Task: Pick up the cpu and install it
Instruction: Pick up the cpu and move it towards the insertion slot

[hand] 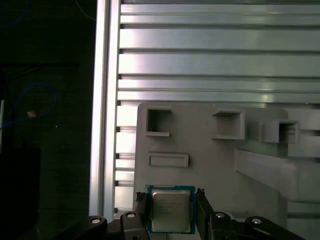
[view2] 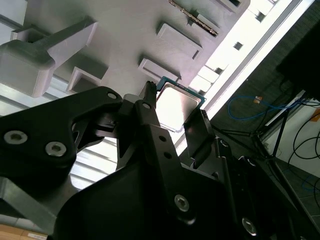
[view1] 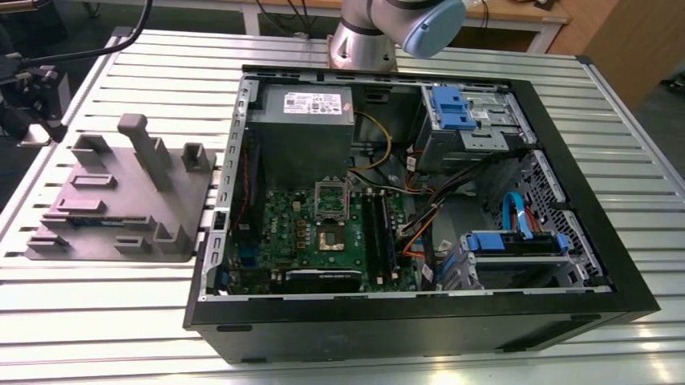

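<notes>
The tool point(hand: 172, 205) hangs near the table's point(view1: 107, 321) edge at the exterior view's left, its fingers point(hand: 143, 206) pressed against two sides of the cpu point(hand: 171, 212), with open air around it. Below it the grey tray point(view1: 80, 233) raises several upright blocks, the tallest a post point(view1: 147, 152) near the middle. Bare slats lie between the tray and the open computer case point(view1: 428, 321), whose raised wall point(view1: 227, 184) stands in between. Inside, the socket point(view1: 330, 234) is open from above, hemmed in by the power supply point(view1: 305, 120), memory slots point(view1: 377, 224) and loose cables point(view1: 428, 212).
</notes>
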You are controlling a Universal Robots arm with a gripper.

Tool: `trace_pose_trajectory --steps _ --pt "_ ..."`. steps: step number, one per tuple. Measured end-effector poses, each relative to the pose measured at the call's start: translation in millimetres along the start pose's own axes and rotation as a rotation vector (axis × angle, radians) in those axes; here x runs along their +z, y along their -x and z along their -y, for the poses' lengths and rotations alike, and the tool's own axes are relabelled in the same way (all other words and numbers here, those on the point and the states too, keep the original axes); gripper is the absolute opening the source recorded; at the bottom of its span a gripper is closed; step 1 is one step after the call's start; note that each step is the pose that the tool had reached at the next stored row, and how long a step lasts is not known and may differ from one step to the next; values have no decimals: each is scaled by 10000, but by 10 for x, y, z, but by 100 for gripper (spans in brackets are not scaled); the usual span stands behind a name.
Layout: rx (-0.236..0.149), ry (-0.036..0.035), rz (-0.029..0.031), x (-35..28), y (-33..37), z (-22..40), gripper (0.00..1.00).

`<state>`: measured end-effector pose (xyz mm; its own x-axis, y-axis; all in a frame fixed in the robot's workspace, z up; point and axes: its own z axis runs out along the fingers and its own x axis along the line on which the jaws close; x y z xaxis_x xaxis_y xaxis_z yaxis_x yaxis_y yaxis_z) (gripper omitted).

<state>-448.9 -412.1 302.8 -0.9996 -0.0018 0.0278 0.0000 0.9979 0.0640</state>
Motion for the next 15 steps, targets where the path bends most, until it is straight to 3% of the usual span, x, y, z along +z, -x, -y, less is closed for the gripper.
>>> trace_pose_trajectory --steps 15 --pt "0 -6 2 -75 -2 -5 47"
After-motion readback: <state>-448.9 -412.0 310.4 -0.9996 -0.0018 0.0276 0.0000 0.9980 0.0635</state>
